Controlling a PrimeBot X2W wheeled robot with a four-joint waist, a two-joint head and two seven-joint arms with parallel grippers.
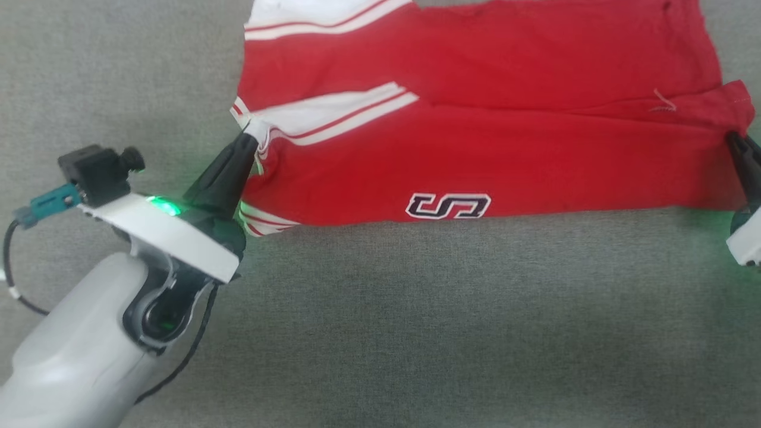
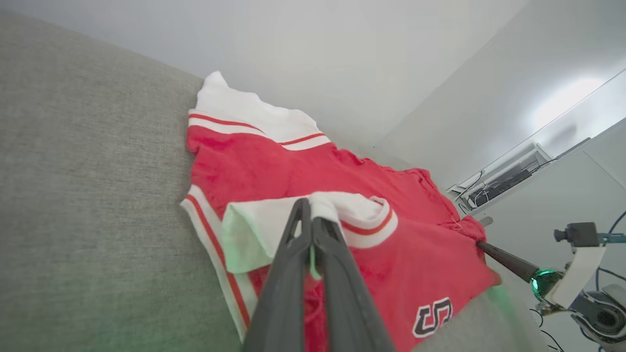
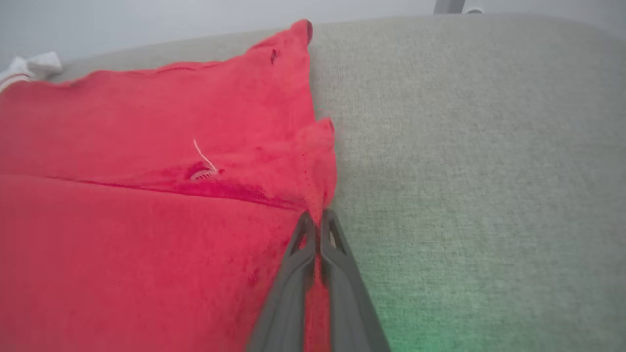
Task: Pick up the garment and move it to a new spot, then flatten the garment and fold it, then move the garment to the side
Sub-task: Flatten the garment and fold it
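Note:
The garment [image 1: 475, 131] is a red jersey shirt with white striped sleeves and a black white-outlined letter; it lies folded lengthwise on the grey fabric surface. My left gripper [image 1: 248, 138] is shut on the white sleeve edge at the garment's left end; the left wrist view shows the same pinch, gripper [image 2: 309, 208] closed on the white cloth of the garment [image 2: 293, 161]. My right gripper [image 1: 732, 135] is shut on the red hem at the right end. Its wrist view shows the gripper [image 3: 317, 217] nipping the garment [image 3: 146, 171] at its corner.
The grey fabric surface [image 1: 416, 327] spreads wide and bare in front of the garment. A pale wall and a cabinet with cables [image 2: 503, 178] stand beyond the surface's far edge in the left wrist view, where the right arm [image 2: 562, 281] also shows.

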